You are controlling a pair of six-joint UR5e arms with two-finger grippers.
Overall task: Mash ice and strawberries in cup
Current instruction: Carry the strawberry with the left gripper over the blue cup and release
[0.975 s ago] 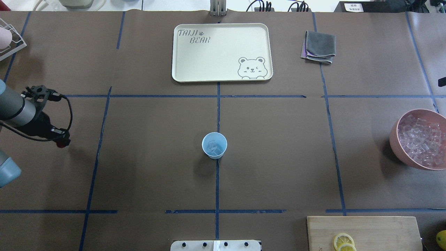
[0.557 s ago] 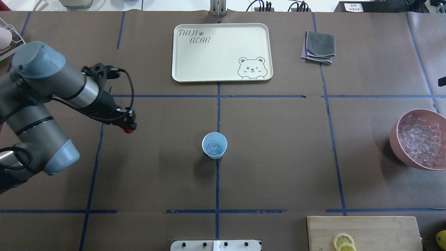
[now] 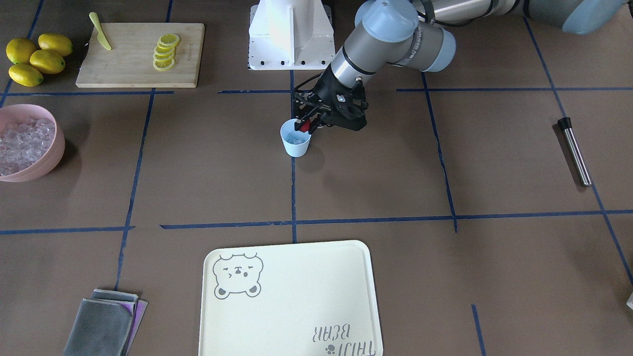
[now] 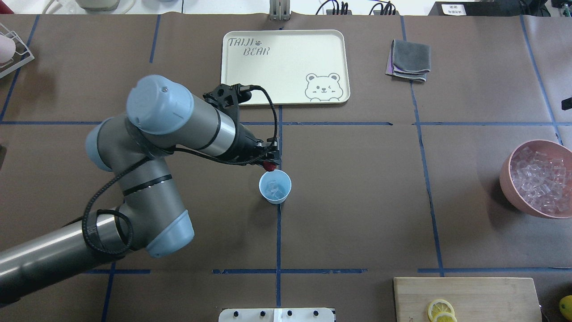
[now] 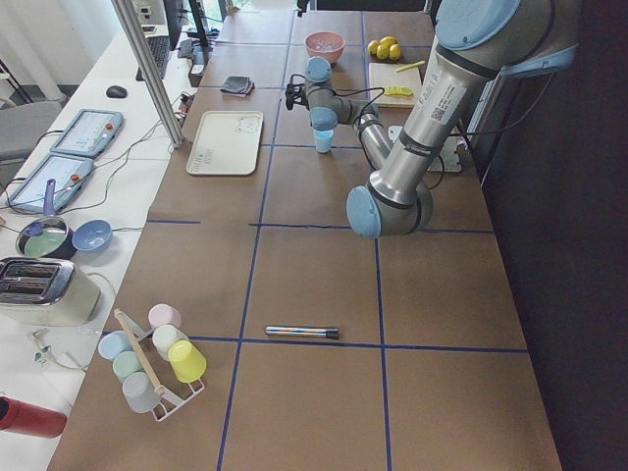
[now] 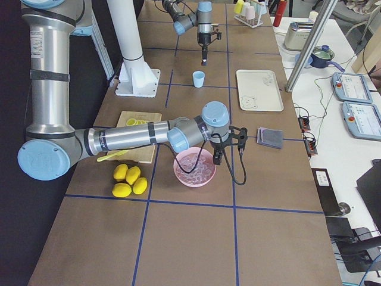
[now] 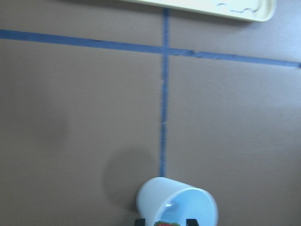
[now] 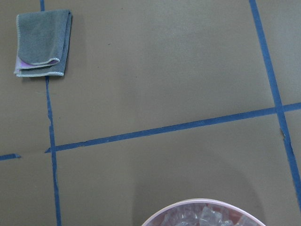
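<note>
**The left gripper holds the strawberry at the cup**

The left gripper [image 7: 164,221] hangs at the rim of the cup [image 4: 275,187], its jaws closed on the strawberry [image 4: 268,167], which shows red between them in the wrist view; it is held above the rim, I think so that it can drop in without pushing the light cup; the cup stands upright in the middle of the desk [image 4: 357,201], with ice [image 4: 275,191] already at its bottom; the strawberry seems over the rim's edge on the side of the tray [image 4: 268,80], not over the centre, so a small move inward is probably needed before release; the right gripper [image 6: 219,156] hangs over the pink bowl [image 4: 507,172] of ice, well apart, and whether its jaws are open I cannot tell; the metal rod [image 3: 573,151] lies alone on the desk, so mashing is not yet begun.
</note>
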